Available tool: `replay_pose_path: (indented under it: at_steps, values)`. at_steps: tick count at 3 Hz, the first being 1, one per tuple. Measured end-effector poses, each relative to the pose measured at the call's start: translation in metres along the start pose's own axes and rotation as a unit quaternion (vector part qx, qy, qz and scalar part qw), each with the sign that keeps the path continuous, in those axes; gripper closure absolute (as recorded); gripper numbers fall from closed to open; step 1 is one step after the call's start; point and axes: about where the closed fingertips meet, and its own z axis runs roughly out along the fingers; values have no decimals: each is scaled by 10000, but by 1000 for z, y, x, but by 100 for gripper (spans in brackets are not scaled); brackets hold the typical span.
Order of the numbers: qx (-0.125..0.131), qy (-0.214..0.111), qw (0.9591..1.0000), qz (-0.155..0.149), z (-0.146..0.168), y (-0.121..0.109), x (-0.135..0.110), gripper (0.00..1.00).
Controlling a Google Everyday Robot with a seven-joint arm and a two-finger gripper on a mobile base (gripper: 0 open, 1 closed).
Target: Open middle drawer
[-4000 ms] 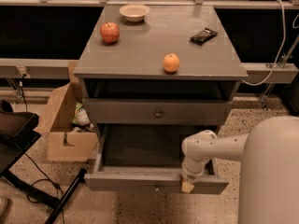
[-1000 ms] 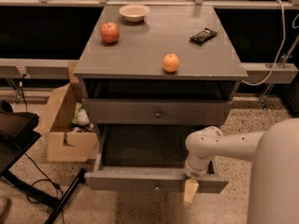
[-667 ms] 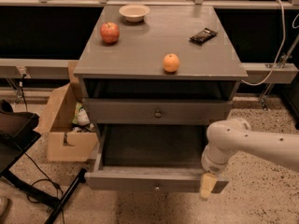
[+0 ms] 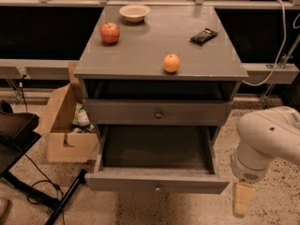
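Note:
The middle drawer (image 4: pixel 140 182) of the grey cabinet (image 4: pixel 140 55) stands pulled out towards me, and its inside looks empty. Its small round knob (image 4: pixel 157 189) is in the centre of the flat front. The grey drawer above it (image 4: pixel 187 112) is closed, with its own knob (image 4: pixel 158 114). Any drawer below is hidden by the open one. My gripper (image 4: pixel 243 204) hangs pointing down from the white arm (image 4: pixel 267 137), to the right of the open drawer's front corner, apart from it and holding nothing.
On the cabinet top are a red apple (image 4: pixel 109 32), an orange (image 4: pixel 171 63), a pale bowl (image 4: pixel 134 12) and a dark snack bar (image 4: pixel 204 35). An open cardboard box (image 4: pixel 63 125) and a black stand (image 4: pixel 18 135) are on the floor at left. A cable (image 4: pixel 281 41) hangs at right.
My arm and gripper have moved right and up, away from the open drawer's front. The drawer has stayed pulled out.

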Motion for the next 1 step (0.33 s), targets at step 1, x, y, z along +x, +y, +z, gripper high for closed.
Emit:
replay_pose_path:
  at_steps: [1]
  values:
    - [468, 245, 9973, 503, -71, 64, 14, 0]
